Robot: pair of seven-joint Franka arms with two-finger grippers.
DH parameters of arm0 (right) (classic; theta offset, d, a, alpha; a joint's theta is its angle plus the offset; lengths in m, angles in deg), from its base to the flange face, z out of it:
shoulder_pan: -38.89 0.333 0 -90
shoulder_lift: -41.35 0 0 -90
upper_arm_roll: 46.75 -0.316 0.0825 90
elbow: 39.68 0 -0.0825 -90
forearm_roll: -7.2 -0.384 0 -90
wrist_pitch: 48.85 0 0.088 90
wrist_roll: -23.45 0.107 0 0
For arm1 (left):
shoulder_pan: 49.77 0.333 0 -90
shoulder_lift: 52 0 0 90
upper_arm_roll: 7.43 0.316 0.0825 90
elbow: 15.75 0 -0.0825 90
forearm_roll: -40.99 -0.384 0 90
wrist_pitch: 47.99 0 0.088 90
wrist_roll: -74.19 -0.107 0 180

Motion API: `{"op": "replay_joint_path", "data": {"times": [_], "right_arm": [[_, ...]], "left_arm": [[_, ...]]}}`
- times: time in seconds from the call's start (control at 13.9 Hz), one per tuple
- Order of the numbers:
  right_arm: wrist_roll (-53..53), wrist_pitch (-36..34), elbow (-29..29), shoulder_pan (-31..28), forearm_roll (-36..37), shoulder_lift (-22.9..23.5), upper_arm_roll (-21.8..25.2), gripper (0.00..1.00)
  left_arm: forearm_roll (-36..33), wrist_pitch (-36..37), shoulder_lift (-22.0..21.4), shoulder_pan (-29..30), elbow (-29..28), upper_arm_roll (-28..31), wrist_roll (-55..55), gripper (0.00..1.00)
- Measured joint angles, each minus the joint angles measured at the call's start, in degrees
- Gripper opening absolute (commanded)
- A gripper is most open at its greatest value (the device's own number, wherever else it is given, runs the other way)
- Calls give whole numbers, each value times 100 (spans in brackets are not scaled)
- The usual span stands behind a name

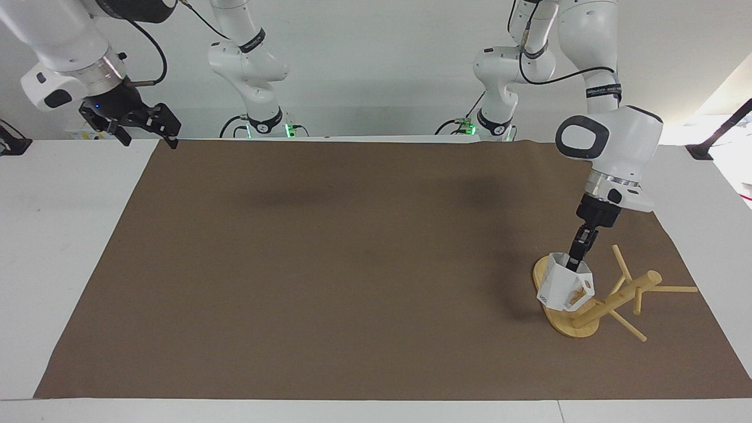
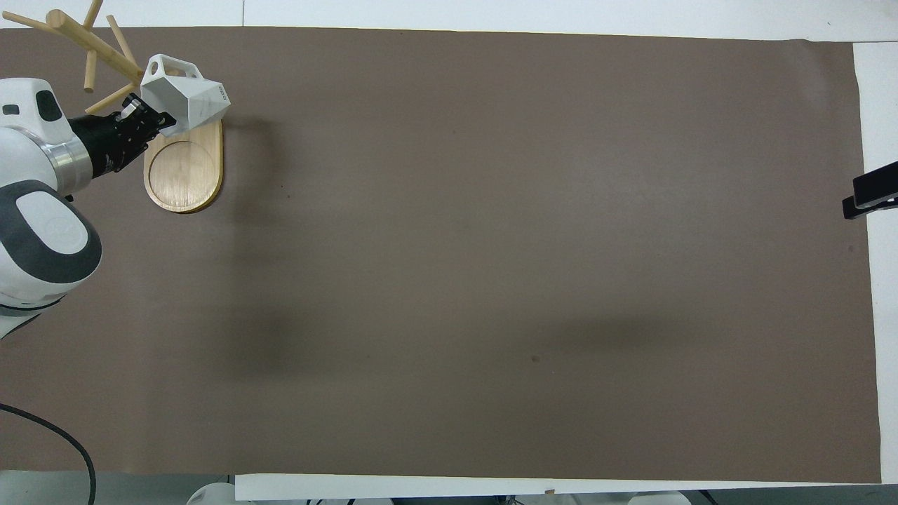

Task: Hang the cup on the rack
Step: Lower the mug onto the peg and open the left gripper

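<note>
The white faceted cup (image 1: 563, 288) (image 2: 188, 102) hangs tilted from my left gripper (image 1: 573, 262) (image 2: 156, 123), which is shut on its rim. The cup is over the oval base (image 1: 578, 330) (image 2: 184, 179) of the bamboo rack, close beside the post (image 1: 623, 295) (image 2: 95, 46). Its boxy handle (image 1: 581, 292) points toward the post and pegs; I cannot tell whether it touches a peg. My right gripper (image 1: 148, 130) (image 2: 868, 196) is open and empty, held high over the table's edge at the right arm's end, where that arm waits.
A brown mat (image 1: 352, 264) (image 2: 491, 245) covers most of the white table. The rack stands near the mat's corner at the left arm's end, with thin pegs (image 1: 672, 288) sticking out toward the mat's edge.
</note>
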Motion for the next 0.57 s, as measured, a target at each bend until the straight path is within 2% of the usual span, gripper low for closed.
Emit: {"op": "replay_joint_path", "data": {"times": [0.29, 0.36, 0.5, 0.57], "right_arm": [[0, 29, 59, 467, 0, 13, 468, 99], [0, 29, 69, 541, 0, 15, 515, 99], [0, 29, 84, 640, 0, 16, 588, 99], [0, 29, 88, 663, 0, 16, 610, 99]], "left_arm": [[137, -1, 52, 16, -1, 1, 0, 0], [211, -2, 75, 38, -1, 2, 0, 7], [250, -2, 107, 98, -1, 4, -1, 41], [253, -2, 110, 112, -1, 4, -1, 48]]}}
